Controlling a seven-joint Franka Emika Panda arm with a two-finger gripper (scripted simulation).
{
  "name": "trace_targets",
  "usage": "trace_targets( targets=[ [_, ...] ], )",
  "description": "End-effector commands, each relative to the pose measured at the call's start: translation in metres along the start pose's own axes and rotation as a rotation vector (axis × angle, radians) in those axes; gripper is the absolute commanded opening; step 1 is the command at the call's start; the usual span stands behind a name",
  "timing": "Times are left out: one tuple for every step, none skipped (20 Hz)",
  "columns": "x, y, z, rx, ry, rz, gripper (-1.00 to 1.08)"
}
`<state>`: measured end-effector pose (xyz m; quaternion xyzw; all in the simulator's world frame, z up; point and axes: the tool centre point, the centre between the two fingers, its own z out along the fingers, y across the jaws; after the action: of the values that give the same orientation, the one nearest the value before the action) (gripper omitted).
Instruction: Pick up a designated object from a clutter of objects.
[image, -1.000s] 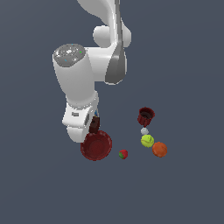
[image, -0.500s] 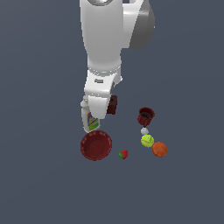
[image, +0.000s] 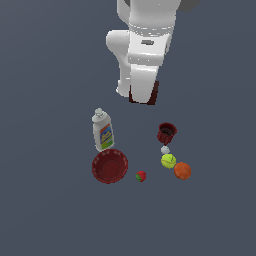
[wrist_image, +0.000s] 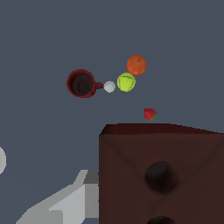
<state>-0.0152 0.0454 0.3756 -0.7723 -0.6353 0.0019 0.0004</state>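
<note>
The designated object, a dark red-brown brick (image: 156, 94) with round holes, hangs in the air well above the floor, and my gripper (image: 143, 98) is shut on it. The white hand hides most of it in the exterior view. In the wrist view the brick (wrist_image: 162, 170) fills the near corner beside one grey finger (wrist_image: 70, 201). The rest of the clutter lies below on the floor: a white bottle (image: 102, 131), a red bowl (image: 109, 166) and a dark red cup (image: 166, 133).
A strawberry (image: 141, 176) lies beside the bowl. A small white ball (image: 165, 150), a yellow-green ball (image: 168, 161) and an orange ball (image: 182, 171) run in a row from the cup. The wrist view shows the same cup (wrist_image: 82, 83) and balls.
The arm has risen and swung toward the exterior view's right, carrying the brick away from above the red bowl. The white bottle, hidden before, now shows.
</note>
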Motion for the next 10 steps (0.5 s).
trace_targets(
  targets=[
    [0.011,-0.009,-0.018,-0.001,0.001,0.001,-1.0],
    [0.016,-0.011,-0.023,-0.001,0.001,0.001,-1.0],
    [0.019,-0.014,-0.029,-0.002,0.002,0.001,-1.0],
    [0.022,-0.016,-0.034,-0.002,0.002,0.001,-1.0],
    [0.025,-0.018,-0.038,-0.002,0.002,0.002,-1.0],
    [0.027,-0.02,-0.042,-0.002,0.002,0.002,-1.0],
    [0.029,-0.021,-0.045,-0.002,0.002,0.003,-1.0],
    [0.031,-0.022,-0.048,-0.003,0.002,0.003,-1.0],
    [0.032,-0.023,-0.05,-0.003,0.002,0.003,-1.0],
    [0.033,-0.023,-0.052,-0.003,0.002,0.003,-1.0]
  ],
)
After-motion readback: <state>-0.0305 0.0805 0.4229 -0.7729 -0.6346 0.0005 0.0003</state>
